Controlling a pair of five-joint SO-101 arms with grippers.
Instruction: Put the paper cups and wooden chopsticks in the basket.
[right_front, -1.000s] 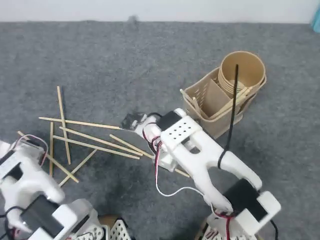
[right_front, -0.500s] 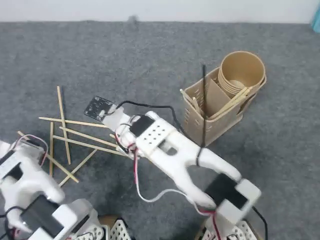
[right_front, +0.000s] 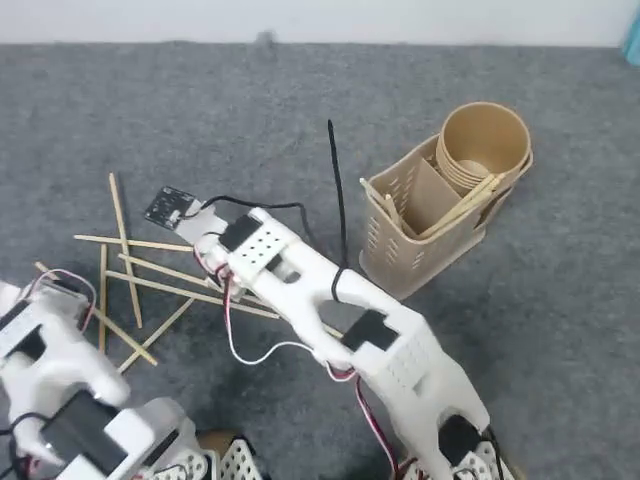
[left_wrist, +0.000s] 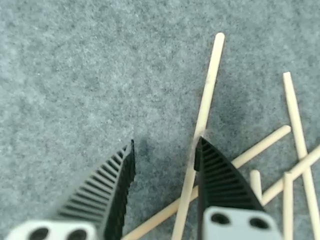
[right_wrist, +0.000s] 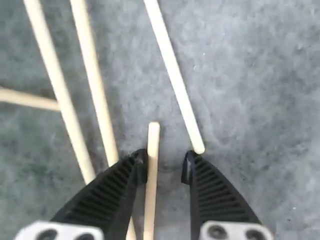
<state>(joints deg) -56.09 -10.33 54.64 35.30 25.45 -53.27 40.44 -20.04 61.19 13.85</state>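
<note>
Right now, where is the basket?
In the high view, the basket stands on the grey carpet at the right side, holding the stacked paper cups, well apart from the loose chopsticks scattered to its left.

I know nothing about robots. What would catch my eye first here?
The long white right arm stretches across the grey carpet, its end effector open over the end of a loose chopstick. More wooden chopsticks lie scattered at the left, and the tan basket on the right already holds stacked paper cups.
</note>
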